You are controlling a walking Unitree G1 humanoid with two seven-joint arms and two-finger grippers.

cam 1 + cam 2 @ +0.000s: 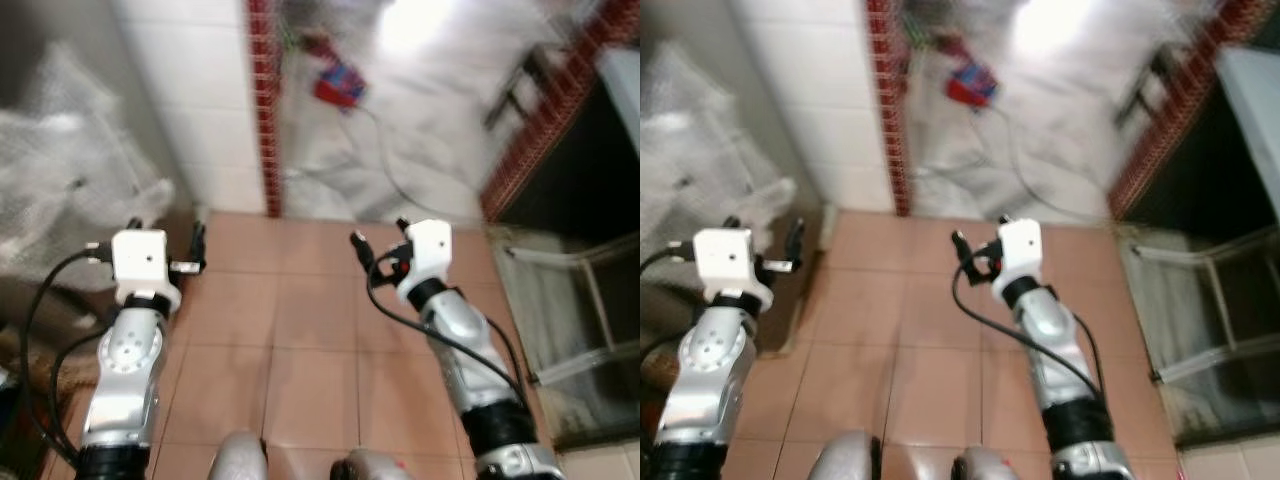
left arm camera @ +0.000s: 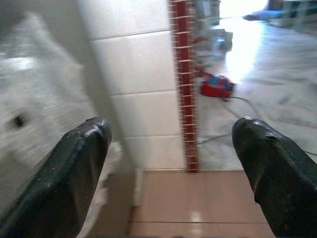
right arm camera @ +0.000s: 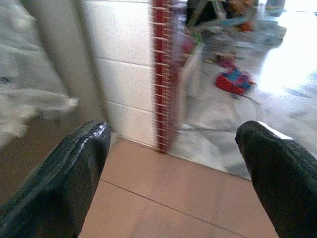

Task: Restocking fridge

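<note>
Both arms reach forward over the terracotta tiled floor (image 1: 300, 330). The left claw (image 2: 168, 163) and right claw (image 3: 171, 168) are spread wide, holding nothing. A blurred red object (image 1: 338, 88) lies well ahead beyond the red brick-edged white wall (image 1: 215, 100).

I count two arms of mine, each ending in one gripper, left (image 1: 196, 247) and right (image 1: 362, 250), with two black fingers (image 2: 74, 173) apiece, one red object (image 1: 338, 88) at upper centre, and one trailing cable (image 1: 400, 190).
</note>
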